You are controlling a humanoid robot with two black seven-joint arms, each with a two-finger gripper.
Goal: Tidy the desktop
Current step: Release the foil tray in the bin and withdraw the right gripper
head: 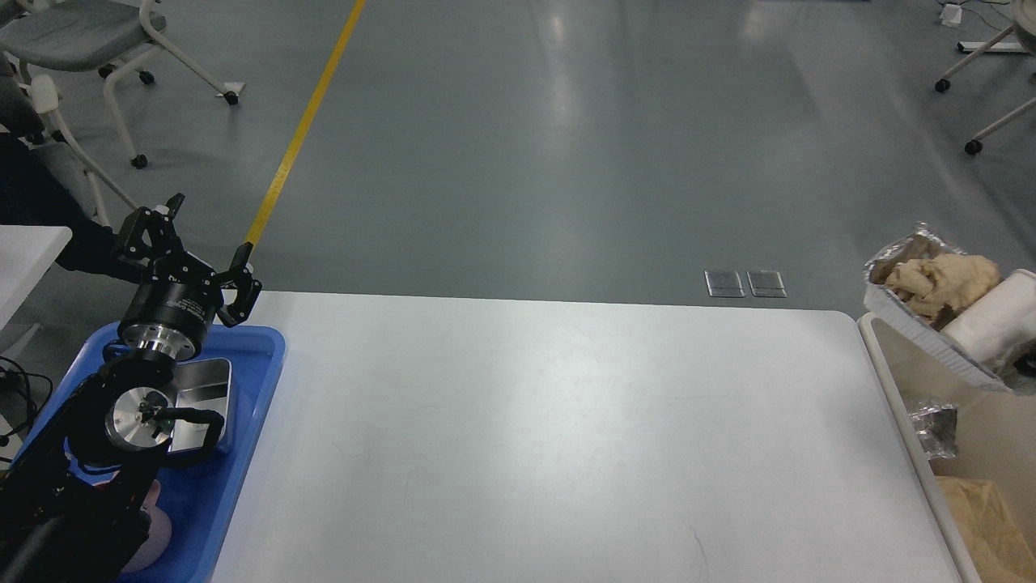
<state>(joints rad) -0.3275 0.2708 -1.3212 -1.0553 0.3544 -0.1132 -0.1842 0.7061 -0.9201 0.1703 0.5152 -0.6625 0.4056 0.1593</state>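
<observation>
The white desktop fills the middle of the head view and is bare. My left gripper is open and empty, pointing level toward the far side, above the desktop's far left corner. At the right edge a foil tray hangs tilted in the air above the beige bin. It holds crumpled brown paper and a white paper cup lying on its side. Only a dark tip of my right gripper shows, at the tray's right end.
A blue plastic tray on the left holds a steel container; my left arm hides most of it. The bin holds crumpled foil and brown paper. Office chairs stand on the floor beyond.
</observation>
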